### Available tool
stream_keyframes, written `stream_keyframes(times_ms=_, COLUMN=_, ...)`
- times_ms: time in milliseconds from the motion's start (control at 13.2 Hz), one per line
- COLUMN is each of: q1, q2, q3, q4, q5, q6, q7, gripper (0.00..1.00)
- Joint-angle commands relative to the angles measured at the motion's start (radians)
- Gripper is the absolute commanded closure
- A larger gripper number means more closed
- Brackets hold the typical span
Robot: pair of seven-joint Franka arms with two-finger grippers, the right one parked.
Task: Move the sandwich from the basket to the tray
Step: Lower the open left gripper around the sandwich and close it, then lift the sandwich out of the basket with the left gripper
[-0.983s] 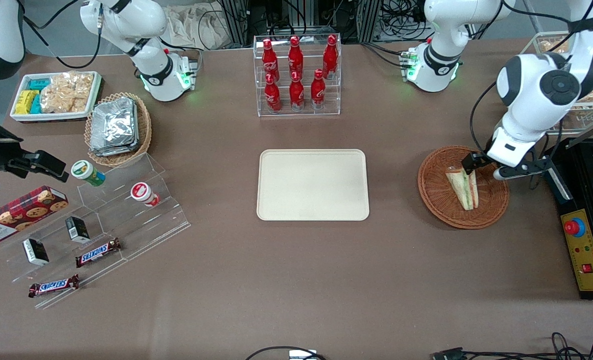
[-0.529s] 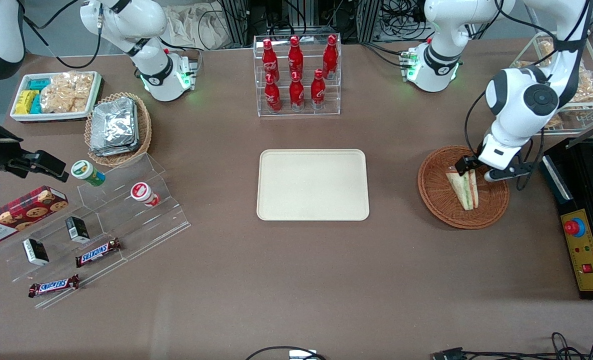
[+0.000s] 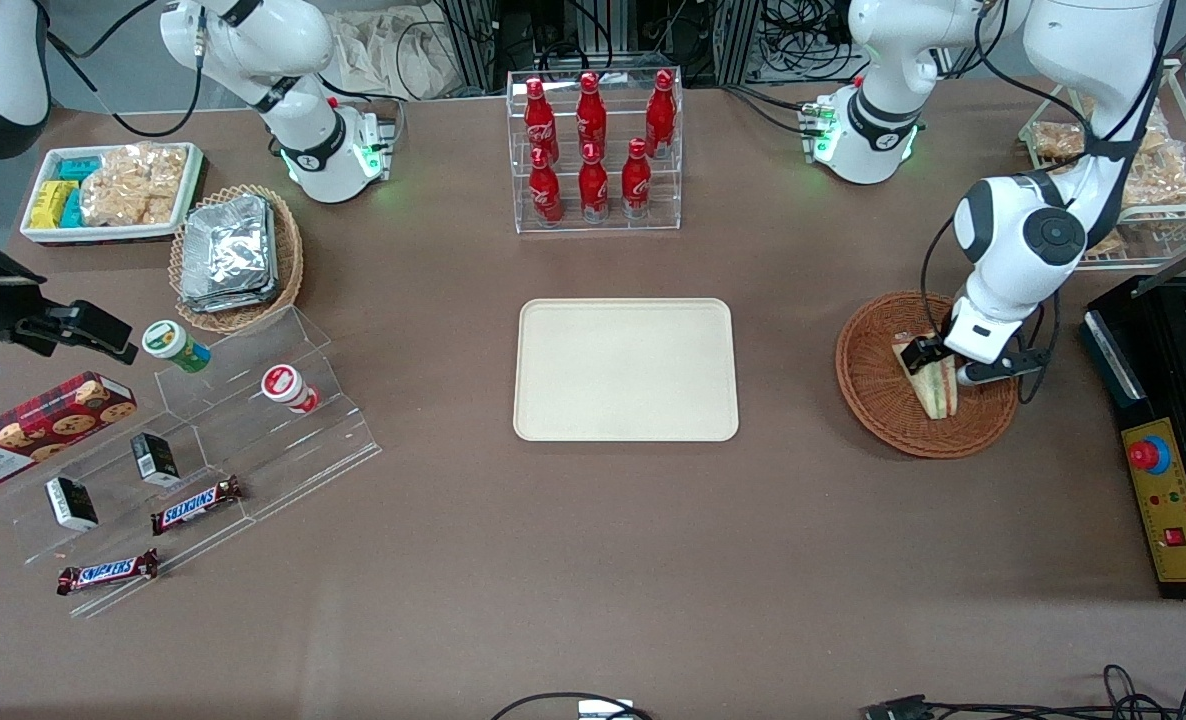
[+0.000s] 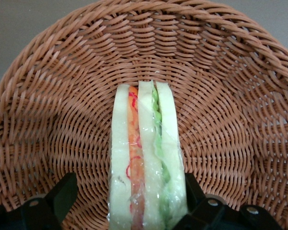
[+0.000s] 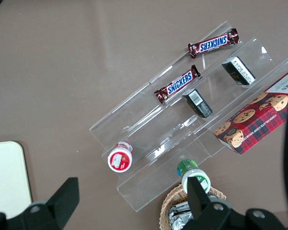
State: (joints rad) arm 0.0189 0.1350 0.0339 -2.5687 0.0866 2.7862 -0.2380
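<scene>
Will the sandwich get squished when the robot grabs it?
Probably a bit: the sandwich looks like soft white bread in clear wrap, so it may dent or slip. The open gripper straddles it in the basket. It stands on edge, so it might tip.

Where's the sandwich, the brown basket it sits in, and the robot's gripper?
sandwich (image 4: pixel 146 158), left wrist view, middle bread slice.
basket (image 3: pixel 868 372), front view, bare woven floor beside the sandwich.
gripper (image 3: pixel 938 362), front view, between its fingertips, open astride the sandwich.

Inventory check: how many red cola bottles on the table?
6, all in the clear acrylic rack, farther from the camera than the tray: three on the upper step, three on the lower. None seen elsewhere. The gripper is at the sandwich.
</scene>
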Motion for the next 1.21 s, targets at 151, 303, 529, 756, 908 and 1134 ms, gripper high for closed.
stream_keyframes(times_ms=151, q1=0.001, q2=-0.012, q3=0.000, q4=0.001, q5=0.021, q6=0.004, q7=0.000, gripper=1.00)
stream_keyframes(times_ms=303, q1=0.001, q2=-0.029, q3=0.000, q4=0.001, q5=0.022, q6=-0.004, q7=0.000, gripper=1.00)
stream_keyframes(times_ms=529, q1=0.003, q2=-0.164, q3=0.000, q4=0.025, q5=0.021, q6=-0.153, q7=0.061, gripper=1.00)
stream_keyframes(times_ms=756, q1=-0.007, q2=-0.337, q3=-0.008, q4=0.172, q5=0.018, q6=-0.525, q7=0.094, gripper=1.00)
stream_keyframes(times_ms=908, q1=-0.010, q2=-0.325, q3=-0.012, q4=0.459, q5=-0.008, q6=-0.876, q7=0.169, gripper=1.00)
stream_keyframes(times_ms=1134, q1=-0.016, q2=-0.155, q3=-0.037, q4=0.947, q5=-0.045, q6=-1.283, q7=0.195, gripper=1.00)
